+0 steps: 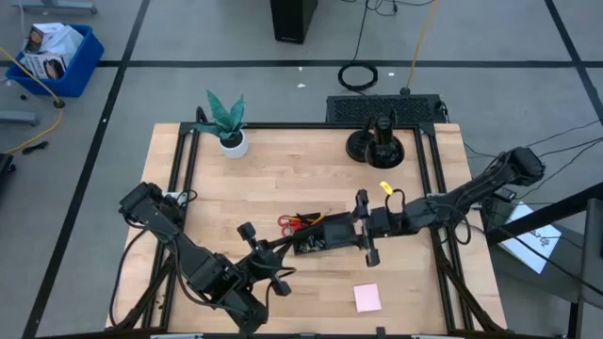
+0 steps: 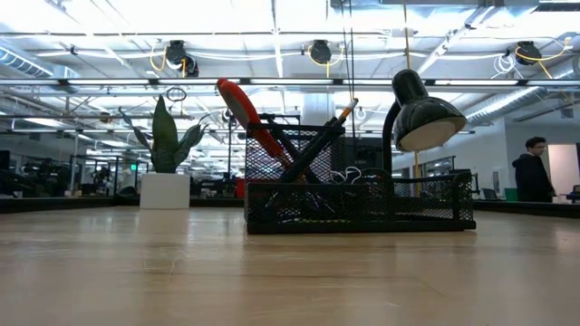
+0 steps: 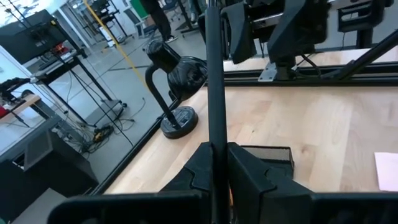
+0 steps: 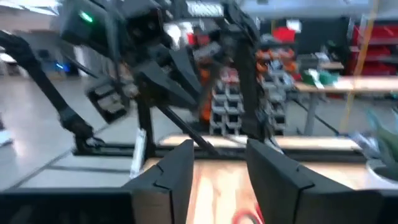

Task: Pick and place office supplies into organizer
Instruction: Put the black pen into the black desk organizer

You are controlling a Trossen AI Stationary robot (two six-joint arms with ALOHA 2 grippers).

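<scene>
Black mesh organizer [image 1: 323,235] lies between both grippers, holding red-handled scissors [image 2: 246,113] and pens. Left gripper [image 3: 217,163] clamps a slim black pen [image 3: 214,74]; right gripper [image 4: 217,165] stands parted.

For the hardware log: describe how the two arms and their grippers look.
Both arms are dark, nearly black, jointed links with black cables running along them. The left gripper shows blocky matte black fingers with angular edges. The right gripper has two flat, dark, wedge-shaped fingers. The right arm carries a small yellow tag near the wrist.
</scene>
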